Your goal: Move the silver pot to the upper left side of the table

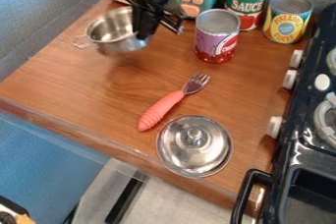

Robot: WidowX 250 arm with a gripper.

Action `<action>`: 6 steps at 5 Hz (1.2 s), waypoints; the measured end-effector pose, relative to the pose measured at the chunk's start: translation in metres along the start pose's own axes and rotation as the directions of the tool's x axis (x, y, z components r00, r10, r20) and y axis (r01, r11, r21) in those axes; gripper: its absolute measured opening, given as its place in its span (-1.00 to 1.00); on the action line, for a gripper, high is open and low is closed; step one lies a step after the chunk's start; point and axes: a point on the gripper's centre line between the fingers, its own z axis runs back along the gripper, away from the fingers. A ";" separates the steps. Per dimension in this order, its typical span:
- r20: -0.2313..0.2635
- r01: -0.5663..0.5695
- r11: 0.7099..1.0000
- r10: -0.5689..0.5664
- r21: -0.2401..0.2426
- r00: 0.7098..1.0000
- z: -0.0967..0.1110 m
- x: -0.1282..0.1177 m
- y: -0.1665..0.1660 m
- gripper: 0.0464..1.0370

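The silver pot [110, 33] is held at its right side by the black gripper [143, 34], whose fingers are closed on the rim, over the upper left part of the wooden table [92, 85]. A metal handle [81, 42] is seen on the pot's left side. To the right of the gripper, a purple and red can [216, 37] is placed upright, with a red and green can [252, 2] and a yellow can [287, 19] set behind it, near the back wall. A fork [162, 110] with a coral handle is laid at a slant in the middle, its tines pointed away from the camera. Just below it, a round metal lid [194, 146] is laid knob up near the front edge. The right side is taken up by a dark toy stove [303, 142] with white knobs.
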 end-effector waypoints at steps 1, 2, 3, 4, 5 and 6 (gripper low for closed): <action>-0.022 -0.007 1.000 0.007 0.001 1.000 -0.010 0.014 -0.003 -0.98; -0.027 -0.002 1.000 0.001 -0.016 1.000 -0.014 0.022 -0.011 -0.98; -0.024 0.005 0.999 -0.006 -0.034 1.000 -0.012 0.025 -0.022 -0.94; -0.030 -0.023 0.999 0.022 -0.033 0.999 -0.002 0.029 -0.018 -0.64; -0.043 -0.042 0.998 0.040 -0.051 0.998 0.005 0.030 -0.016 -0.12; -0.071 -0.091 0.992 0.085 -0.091 0.994 0.006 0.025 -0.006 0.50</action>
